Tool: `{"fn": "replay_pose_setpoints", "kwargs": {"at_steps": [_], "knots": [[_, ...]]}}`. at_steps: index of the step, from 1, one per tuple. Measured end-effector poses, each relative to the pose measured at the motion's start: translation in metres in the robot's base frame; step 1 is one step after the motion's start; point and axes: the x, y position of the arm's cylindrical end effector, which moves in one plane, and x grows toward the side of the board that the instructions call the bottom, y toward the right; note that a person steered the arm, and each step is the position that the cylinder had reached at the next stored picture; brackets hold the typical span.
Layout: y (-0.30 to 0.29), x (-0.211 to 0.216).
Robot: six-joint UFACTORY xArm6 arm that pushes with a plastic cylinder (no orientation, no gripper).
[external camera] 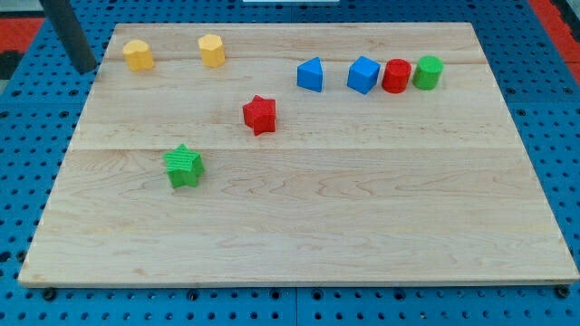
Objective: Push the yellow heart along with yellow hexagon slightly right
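The bare rod's tip (88, 71), with no claw to open or close, sits just left of the yellow heart (138, 55), which looks light and slippery; the yellow hexagon (211, 50) lies beyond

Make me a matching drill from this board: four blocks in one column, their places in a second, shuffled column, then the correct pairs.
Column one:
1. yellow heart
2. green star
3. green cylinder
4. red star

Column two:
A. right end of the row at the view's top right, touching the red cylinder
B. lowest block, toward the view's left
C. top left, nearest my tip
D. near the middle, below and between the yellow hexagon and the blue blocks

Pairs: 1-C, 2-B, 3-A, 4-D
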Motion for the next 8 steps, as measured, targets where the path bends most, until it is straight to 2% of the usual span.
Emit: {"fn": "replay_pose_setpoints", "kwargs": {"at_steps": [2, 3, 4, 5, 6, 8], "knots": [[0.144, -0.014], [0.171, -0.027], [0.116, -0.052], [0.106, -0.076], [0.183, -0.078], [0.206, -0.040]]}}
